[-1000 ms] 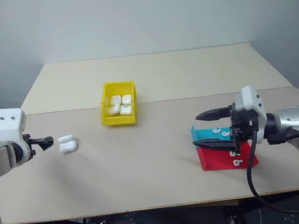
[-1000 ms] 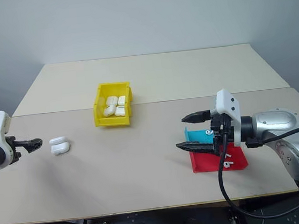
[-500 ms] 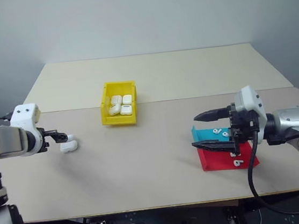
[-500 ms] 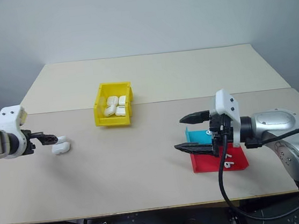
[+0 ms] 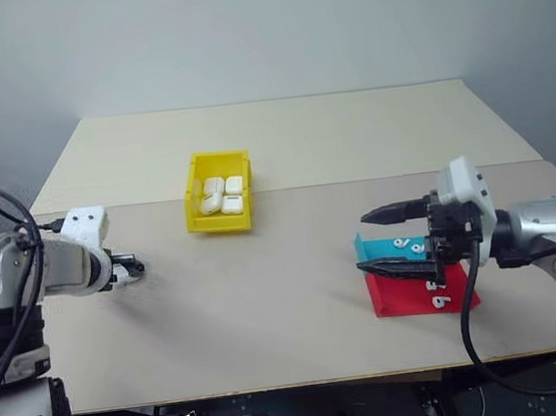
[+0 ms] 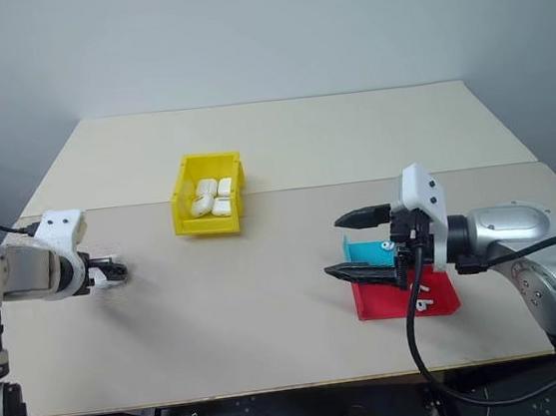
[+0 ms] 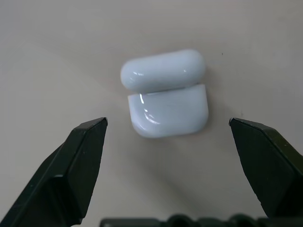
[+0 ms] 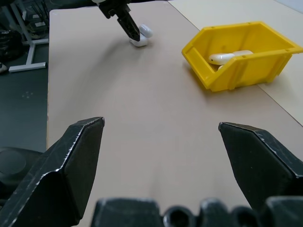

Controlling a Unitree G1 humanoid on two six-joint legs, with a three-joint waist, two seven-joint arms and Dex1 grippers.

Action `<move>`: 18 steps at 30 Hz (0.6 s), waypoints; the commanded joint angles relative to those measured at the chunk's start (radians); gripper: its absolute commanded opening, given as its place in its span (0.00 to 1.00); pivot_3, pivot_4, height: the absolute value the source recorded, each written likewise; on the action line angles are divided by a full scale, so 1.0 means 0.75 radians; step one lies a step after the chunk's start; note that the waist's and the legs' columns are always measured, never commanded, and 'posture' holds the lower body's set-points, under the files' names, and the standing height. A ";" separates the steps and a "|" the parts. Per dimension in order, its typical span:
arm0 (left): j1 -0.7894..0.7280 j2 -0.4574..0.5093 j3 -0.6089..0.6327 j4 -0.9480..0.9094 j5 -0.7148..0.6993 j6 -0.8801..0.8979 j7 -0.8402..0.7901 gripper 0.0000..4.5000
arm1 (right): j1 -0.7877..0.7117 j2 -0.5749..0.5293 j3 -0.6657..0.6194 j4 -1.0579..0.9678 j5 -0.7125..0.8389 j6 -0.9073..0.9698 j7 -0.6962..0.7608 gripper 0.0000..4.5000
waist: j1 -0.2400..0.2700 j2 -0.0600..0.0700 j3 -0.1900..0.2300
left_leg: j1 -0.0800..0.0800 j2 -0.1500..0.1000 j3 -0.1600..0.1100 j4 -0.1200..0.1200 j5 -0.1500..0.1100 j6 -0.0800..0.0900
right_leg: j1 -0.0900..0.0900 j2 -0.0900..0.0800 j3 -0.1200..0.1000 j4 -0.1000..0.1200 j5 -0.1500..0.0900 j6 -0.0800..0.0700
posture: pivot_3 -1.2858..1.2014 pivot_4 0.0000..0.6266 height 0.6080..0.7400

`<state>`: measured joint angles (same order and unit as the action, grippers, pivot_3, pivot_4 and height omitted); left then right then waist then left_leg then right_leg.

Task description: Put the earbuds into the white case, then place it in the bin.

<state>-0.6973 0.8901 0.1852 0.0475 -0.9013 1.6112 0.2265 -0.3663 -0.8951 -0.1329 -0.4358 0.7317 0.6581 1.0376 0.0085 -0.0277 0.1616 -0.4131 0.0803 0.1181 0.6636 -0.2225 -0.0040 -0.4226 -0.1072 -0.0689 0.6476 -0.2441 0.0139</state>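
- The scene is lit evenly and softly from above; only faint shadows are cast on the table.
- Small glare spots are seen on the white case.
- The left gripper's fingers are blurred.

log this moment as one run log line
left end effector: open, straddling white case, lid open, not gripped | right end effector: open, empty, above trays | earbuds: on trays | bin: holds other cases
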 commanded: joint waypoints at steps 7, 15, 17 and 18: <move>0.084 0.154 0.262 -0.186 -0.051 0.004 -0.045 0.43 | 0.012 -0.014 -0.061 -0.056 0.040 0.007 -0.007 1.00 | 0.004 0.000 0.000 | 0.003 0.000 0.000 0.000 -0.002 0.004 | 0.003 -0.001 0.000 0.000 0.000 0.000 | 0.52 0.24 1.00; 0.395 0.095 0.250 -0.281 0.285 -0.388 -0.128 0.02 | -0.001 0.011 -0.042 -0.069 0.063 0.020 -0.050 1.00 | 0.002 -0.001 0.000 | 0.003 0.000 0.001 -0.002 -0.001 0.002 | 0.001 -0.001 0.002 -0.001 0.000 0.000 | 0.52 0.24 1.00; 0.418 0.121 0.192 -0.185 0.333 -0.482 -0.267 0.02 | 0.012 0.016 -0.049 -0.090 0.076 0.029 -0.074 1.00 | 0.008 -0.001 0.000 | 0.003 0.000 0.001 -0.002 -0.002 0.003 | 0.001 -0.001 0.000 0.000 0.000 -0.001 | 0.52 0.24 1.00; 0.443 0.164 0.131 -0.146 0.376 -0.570 -0.377 0.02 | 0.019 0.018 -0.054 -0.102 0.083 0.033 -0.087 1.00 | 0.010 -0.002 0.000 | 0.003 0.000 0.001 -0.002 -0.003 0.005 | 0.002 -0.001 -0.001 0.000 0.000 -0.001 | 0.52 0.24 1.00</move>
<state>-0.3727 0.9680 0.3158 -0.0909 -0.6729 1.2789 0.0449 -0.3509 -0.8837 -0.1385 -0.4759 0.7700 0.6775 0.9875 0.0158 -0.0289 0.1615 -0.4102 0.0801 0.1191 0.6621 -0.2250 0.0004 -0.4211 -0.1077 -0.0695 0.6472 -0.2438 0.0131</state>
